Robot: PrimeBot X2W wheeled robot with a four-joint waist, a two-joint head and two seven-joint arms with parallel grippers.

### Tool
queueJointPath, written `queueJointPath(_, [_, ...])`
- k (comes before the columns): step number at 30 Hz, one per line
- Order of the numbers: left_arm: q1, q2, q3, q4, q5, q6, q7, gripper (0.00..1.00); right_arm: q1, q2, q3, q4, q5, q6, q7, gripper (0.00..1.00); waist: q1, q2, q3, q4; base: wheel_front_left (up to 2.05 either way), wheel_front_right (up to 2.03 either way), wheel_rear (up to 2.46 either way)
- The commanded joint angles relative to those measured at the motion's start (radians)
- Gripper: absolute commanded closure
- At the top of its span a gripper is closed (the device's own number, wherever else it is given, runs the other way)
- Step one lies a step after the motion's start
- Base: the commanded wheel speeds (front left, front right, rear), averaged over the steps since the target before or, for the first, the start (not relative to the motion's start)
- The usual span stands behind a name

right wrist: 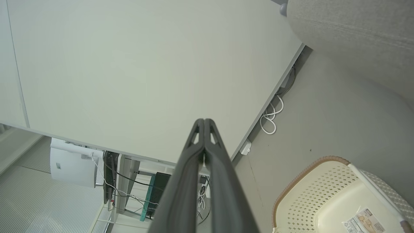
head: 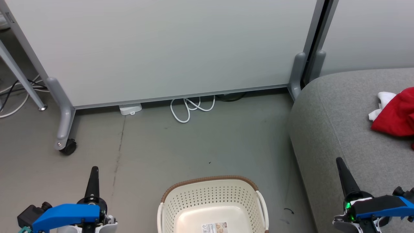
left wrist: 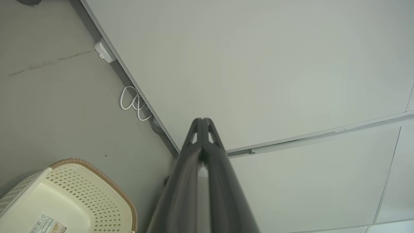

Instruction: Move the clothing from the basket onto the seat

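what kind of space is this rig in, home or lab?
Probably an office or lab mock-up, not a home: a partition panel on a caster, a loose white cable on the bare grey floor, and a desk frame hung with cables beyond the panel. The grey sofa seems staged.

The basket (head: 210,178) sits on the floor (head: 200,145), near and in the middle. A label (head: 215,227) lies inside it. The seat (head: 336,123) is right of the basket, near it. The clothing (head: 396,116) lies on the seat, at the far right. A board (head: 161,48) stands far behind the basket. A cable (head: 190,108) and a box (head: 130,109) lie on the floor under the board's edge. The left gripper (head: 93,171) is left of the basket, and the right gripper (head: 340,163) is over the seat's near edge.
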Motion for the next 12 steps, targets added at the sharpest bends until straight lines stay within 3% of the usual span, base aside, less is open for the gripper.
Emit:
queueJointPath(1, [-0.024,0.005,0.006,-0.015,-0.027,-0.006,0.007,1.0,-0.022,-0.004,-0.003,-0.006,0.032,0.001,0.004,1.0,-0.0001,-0.0001,0.0,0.0,0.0,0.0,0.0])
queueJointPath(12, [-0.033,0.005,0.016,-0.028,-0.116,-0.008,0.031,1.0,-0.032,-0.005,-0.007,-0.005,0.128,0.001,0.015,1.0,-0.0001,-0.0001,0.001,-0.002,0.0,0.0,0.0])
